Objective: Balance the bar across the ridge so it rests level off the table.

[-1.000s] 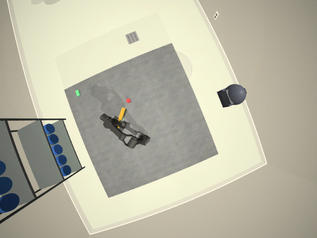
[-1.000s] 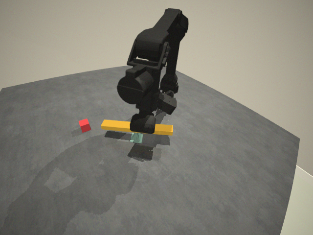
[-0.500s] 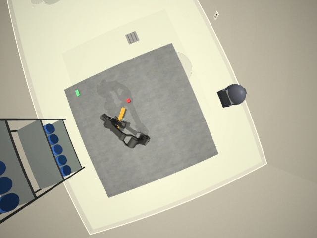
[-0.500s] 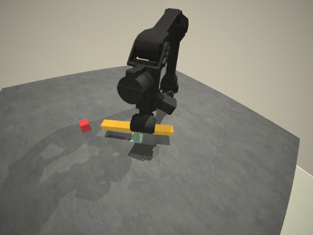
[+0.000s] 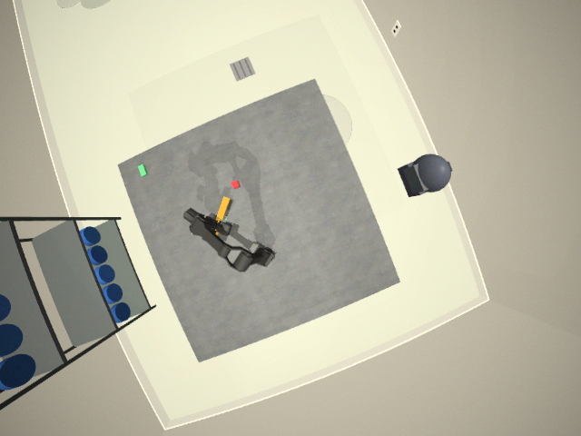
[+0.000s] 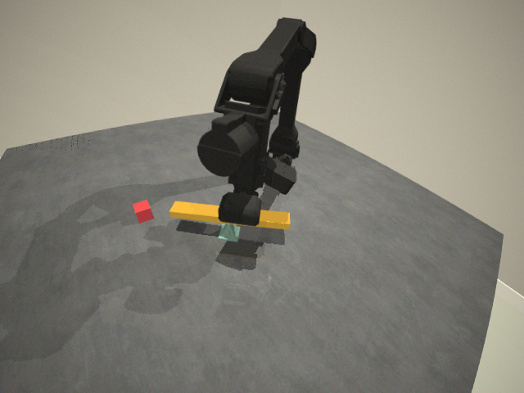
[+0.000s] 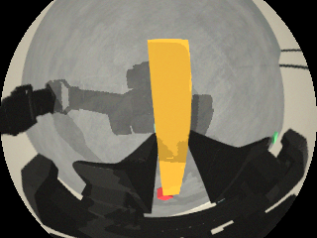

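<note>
Black jointed robot arm (image 5: 234, 243) stretched over square grey mat (image 5: 305, 243) on pale cream table (image 5: 422, 262). Flat orange bar (image 5: 223, 207) juts from its gripper (image 5: 216, 225), clamped there. Small red cube (image 5: 234, 184) just beyond bar tip. Small green block (image 5: 142, 170) near mat corner, well apart. Dark wire shelf with blue round cylinders (image 5: 101, 267) at table edge.

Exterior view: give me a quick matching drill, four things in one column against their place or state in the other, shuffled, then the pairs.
Things:
1. orange bar
2. teal ridge
3. red cube
4. gripper

Places or states:
A. alone on the grey mat, off the bar's far end
B. shut around the bar's middle
C. near level above the mat, both ends off it
D. on the mat directly under the bar

Pairs: 1-C, 2-D, 3-A, 4-B
</note>
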`<state>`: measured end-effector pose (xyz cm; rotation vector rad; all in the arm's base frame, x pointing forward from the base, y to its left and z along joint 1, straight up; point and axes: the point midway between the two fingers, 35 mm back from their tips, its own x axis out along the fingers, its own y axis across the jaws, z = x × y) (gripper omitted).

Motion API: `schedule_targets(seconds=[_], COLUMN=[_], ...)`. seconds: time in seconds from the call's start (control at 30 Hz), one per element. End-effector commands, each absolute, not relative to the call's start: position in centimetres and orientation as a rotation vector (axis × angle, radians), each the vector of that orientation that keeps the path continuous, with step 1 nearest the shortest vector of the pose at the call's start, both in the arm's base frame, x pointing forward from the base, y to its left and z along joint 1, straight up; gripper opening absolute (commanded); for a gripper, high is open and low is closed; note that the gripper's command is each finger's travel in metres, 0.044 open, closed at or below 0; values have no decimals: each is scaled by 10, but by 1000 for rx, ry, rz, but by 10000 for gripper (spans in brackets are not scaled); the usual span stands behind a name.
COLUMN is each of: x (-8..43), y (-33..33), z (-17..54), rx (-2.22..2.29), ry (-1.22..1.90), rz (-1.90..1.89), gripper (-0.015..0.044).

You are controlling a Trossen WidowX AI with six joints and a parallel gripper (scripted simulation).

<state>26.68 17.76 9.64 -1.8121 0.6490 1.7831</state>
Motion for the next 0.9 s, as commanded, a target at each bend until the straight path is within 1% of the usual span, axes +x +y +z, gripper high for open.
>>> schedule_targets(seconds=[0.0, 0.87], x=[266, 266], y=[177, 177], z=[94, 92], rx=[-1817, -1817], ry=[647, 647], rz=[1787, 1787], gripper=[0, 0])
